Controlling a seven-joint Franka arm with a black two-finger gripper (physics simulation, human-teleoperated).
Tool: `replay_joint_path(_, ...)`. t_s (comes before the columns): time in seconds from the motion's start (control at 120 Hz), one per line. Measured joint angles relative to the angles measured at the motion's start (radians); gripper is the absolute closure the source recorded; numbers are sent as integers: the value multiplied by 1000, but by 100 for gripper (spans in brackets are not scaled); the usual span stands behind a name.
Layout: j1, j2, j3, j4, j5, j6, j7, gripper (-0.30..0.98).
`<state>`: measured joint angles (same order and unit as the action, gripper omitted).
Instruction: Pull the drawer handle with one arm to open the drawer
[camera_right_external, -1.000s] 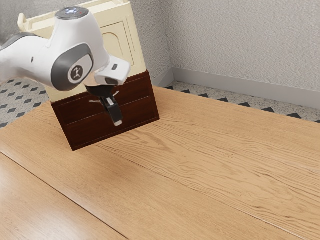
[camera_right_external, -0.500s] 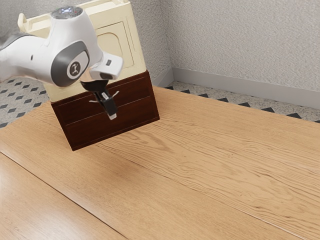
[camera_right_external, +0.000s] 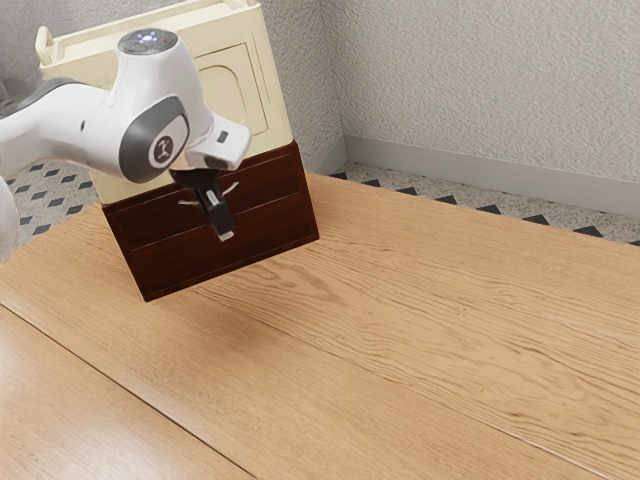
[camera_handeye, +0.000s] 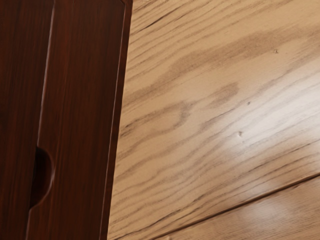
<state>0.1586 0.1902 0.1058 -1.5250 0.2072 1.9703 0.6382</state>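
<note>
And here's the pincer (camera_right_external: 225, 235), opening and hold impossible to tell (cheeky angle, this); the handle (camera_right_external: 232, 188) lies crosswise behind it on the upper drawer (camera_right_external: 274, 181), ends peeking out both sides.

Grey textured wall (camera_right_external: 480, 90), pale skirting (camera_right_external: 500, 178), diamond-patterned floor (camera_right_external: 440, 200), wooden table (camera_right_external: 400, 340)

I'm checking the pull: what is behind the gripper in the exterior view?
Behind the gripper: the cabinet's dark front and a pale handle, its ends showing on both sides. Its middle is covered.
</note>
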Motion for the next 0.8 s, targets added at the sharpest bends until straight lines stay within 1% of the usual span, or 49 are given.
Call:
replay_joint_path(0.15,-1,26,0,33,10,27,18,0)
replay_joint_path(0.5,2,56,13,36,41,101,45,0)
replay_joint_path(0.8,3,95,33,41,46,154,57,0)
